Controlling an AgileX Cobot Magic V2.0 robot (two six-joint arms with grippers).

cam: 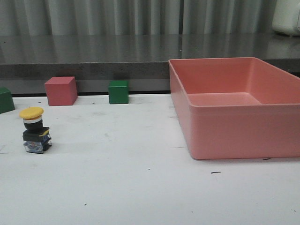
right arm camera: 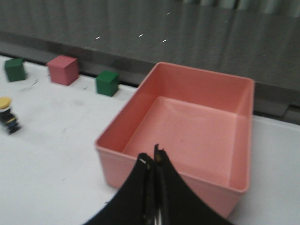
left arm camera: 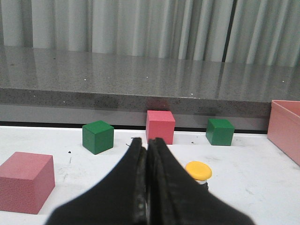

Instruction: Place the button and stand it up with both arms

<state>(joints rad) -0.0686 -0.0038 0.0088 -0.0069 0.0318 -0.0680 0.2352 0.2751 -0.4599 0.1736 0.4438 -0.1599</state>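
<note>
Standing upright at the far left of the white surface (cam: pixel 140 187): the button (cam: pixel 35 132), yellow cap up, blocky black-and-bluish base flat down, nothing touching it. By the look of it, already placed and standing — so the step in hand reads as the end of the task, or a pause with both arms drawn back out of the front view. Behind the button, along the far edge, left to right: a green cube (cam: pixel 5 100) cut by the frame, a pink cube (cam: pixel 61 91), another green cube (cam: pixel 118 92); then, filling the right half, an open pink bin (cam: pixel 234 140), nothing visible inside. From the left wrist view, left claw (left arm camera: pixel 147 154) pressed together, pinching nothing, hovering near the button (left arm camera: pixel 198 171) but apart from it — cap showing just to one side of the closed tips and slightly beyond, base hidden behind the claw. From the right wrist view, right claw (right arm camera: pixel 153 159) likewise pressed together and empty, held above the near wall of the bin (right arm camera: pixel 164 171), well apart from the button (right arm camera: pixel 8 116), which sits blurred far off to the left. Next move, if any is needed: probably no more than keeping both claws clear so the button is not knocked over; should a correction be wanted, spreading the left claw first and approaching low around the base rather than the rounded cap.
</note>
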